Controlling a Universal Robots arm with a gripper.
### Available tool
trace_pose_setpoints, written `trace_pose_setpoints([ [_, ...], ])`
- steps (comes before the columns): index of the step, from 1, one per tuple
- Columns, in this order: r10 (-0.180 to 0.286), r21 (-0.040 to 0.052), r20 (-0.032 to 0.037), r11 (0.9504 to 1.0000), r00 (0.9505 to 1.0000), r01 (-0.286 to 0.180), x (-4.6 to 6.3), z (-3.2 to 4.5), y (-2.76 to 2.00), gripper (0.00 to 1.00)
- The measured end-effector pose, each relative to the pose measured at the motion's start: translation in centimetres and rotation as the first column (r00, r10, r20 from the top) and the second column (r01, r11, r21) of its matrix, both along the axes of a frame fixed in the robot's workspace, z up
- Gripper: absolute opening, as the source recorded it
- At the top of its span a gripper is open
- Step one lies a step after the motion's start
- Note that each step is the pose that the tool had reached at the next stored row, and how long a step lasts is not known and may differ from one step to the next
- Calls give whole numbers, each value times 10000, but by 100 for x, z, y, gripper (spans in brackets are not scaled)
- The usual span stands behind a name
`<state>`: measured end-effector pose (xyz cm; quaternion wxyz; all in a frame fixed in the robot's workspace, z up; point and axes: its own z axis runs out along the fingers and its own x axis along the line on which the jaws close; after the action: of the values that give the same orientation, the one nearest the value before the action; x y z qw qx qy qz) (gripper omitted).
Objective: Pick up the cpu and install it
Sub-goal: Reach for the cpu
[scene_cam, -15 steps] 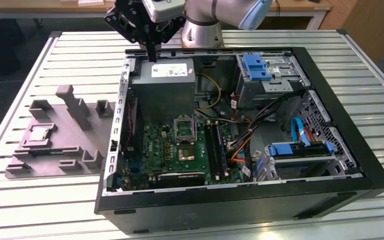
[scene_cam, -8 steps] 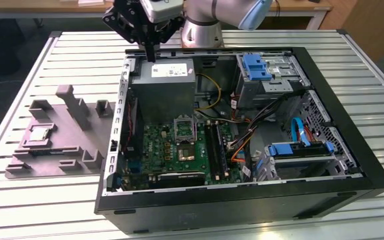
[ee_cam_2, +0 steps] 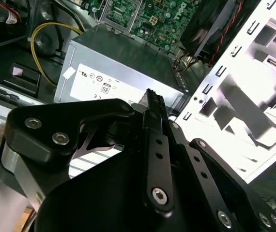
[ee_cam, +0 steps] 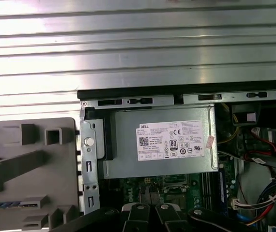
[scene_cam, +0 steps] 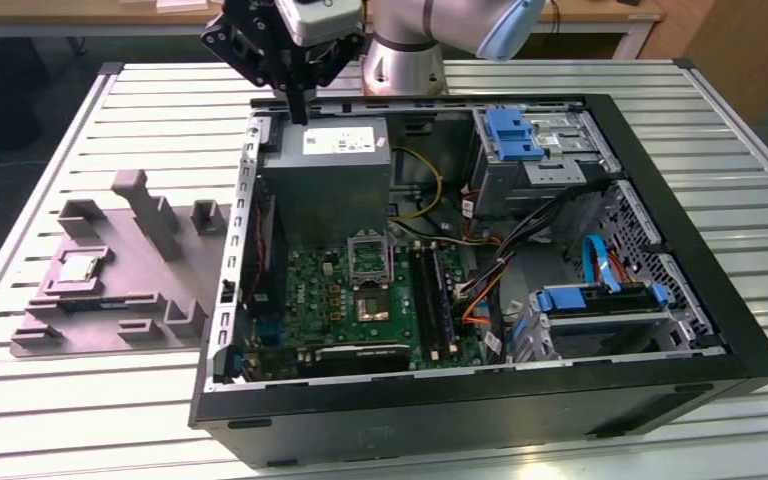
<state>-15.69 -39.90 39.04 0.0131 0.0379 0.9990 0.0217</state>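
Silvery cpu (scene_cam: 84, 267) lies on the grey tray (scene_cam: 107, 322) near the surface's (scene_cam: 704, 120) edge at the exterior view's left. My claw (scene_cam: 301, 118) hangs over the grey box (scene_cam: 337, 180), seemingly pinched closed, holding nothing.

A table (scene_cam: 91, 400) of silvery ribbed metal slats is spread across the whole exterior view. An open black computer case (scene_cam: 491, 410) is set on it, in the middle and right of the frame. A grey moulded tray (scene_cam: 104, 322) is laid flat on the slats at the left, just beside the case.
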Motion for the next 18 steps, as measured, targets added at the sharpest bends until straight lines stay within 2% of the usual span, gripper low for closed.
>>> trace_pose_setpoints([
  [18, 0, 0, 0, 10000, 10000, 0, -126, -8, 0, 11],
])
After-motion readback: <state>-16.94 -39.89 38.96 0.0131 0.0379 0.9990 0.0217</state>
